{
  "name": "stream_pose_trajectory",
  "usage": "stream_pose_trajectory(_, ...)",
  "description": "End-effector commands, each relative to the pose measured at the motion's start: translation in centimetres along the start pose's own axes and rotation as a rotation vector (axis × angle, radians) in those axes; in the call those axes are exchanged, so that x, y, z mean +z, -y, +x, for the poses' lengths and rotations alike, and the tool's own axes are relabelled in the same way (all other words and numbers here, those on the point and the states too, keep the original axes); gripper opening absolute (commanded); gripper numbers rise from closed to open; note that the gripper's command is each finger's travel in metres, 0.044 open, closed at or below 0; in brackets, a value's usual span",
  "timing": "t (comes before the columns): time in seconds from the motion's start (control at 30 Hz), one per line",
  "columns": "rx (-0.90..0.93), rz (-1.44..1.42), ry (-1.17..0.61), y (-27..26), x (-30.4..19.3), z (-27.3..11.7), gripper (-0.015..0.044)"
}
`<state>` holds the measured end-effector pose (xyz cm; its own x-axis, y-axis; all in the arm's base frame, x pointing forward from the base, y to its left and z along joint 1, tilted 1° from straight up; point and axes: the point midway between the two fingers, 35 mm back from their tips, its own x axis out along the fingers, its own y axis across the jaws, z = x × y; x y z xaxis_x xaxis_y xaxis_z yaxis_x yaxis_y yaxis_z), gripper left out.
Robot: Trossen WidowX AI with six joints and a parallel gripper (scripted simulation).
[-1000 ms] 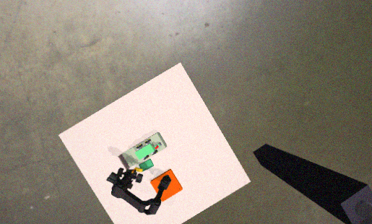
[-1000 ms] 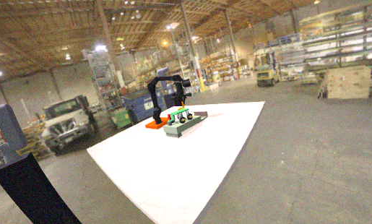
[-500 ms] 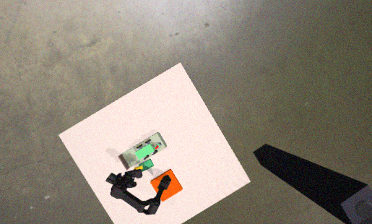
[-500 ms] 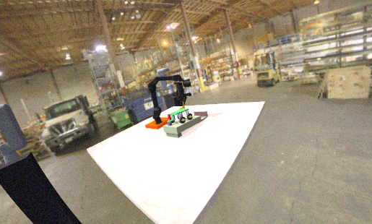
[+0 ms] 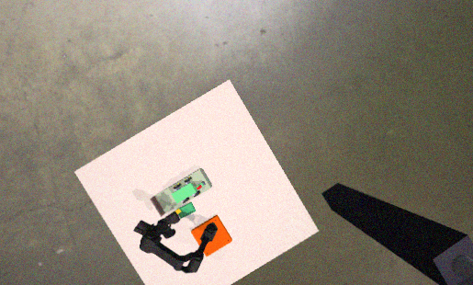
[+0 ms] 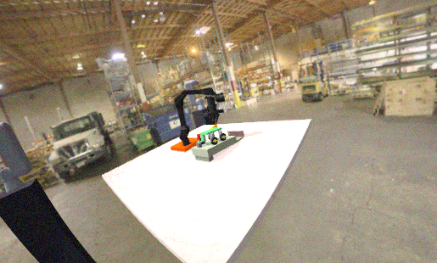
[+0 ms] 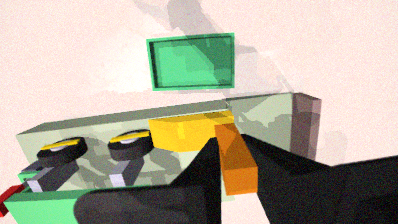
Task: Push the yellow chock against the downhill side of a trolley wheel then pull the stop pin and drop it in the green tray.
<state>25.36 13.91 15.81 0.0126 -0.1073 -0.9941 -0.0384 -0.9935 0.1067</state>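
Trolley [image 5: 184, 192] [image 6: 211, 131] [image 7: 45, 202] on ramp [image 5: 164, 200] [image 6: 223, 147] [image 7: 265, 112], chock [image 5: 178, 211] [image 6: 215, 126] [image 7: 180, 134] in fingers [image 5: 175, 214] [image 6: 215, 122], green tray [image 5: 187, 210] [image 7: 175, 65] bare inside.
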Motion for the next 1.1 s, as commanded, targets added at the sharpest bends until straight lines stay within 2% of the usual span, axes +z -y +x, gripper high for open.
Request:
stream_pose_trajectory(0.0,0.004,-0.009,-0.002,0.1,-0.9,0.1,0.0000)
stream_pose_trajectory(0.43,0.004,-0.008,-0.004,0.3,-2.9,0.7,0.0000)
stream_pose_trajectory(1.07,0.005,-0.008,-0.004,0.5,-3.1,5.0,0.0000)
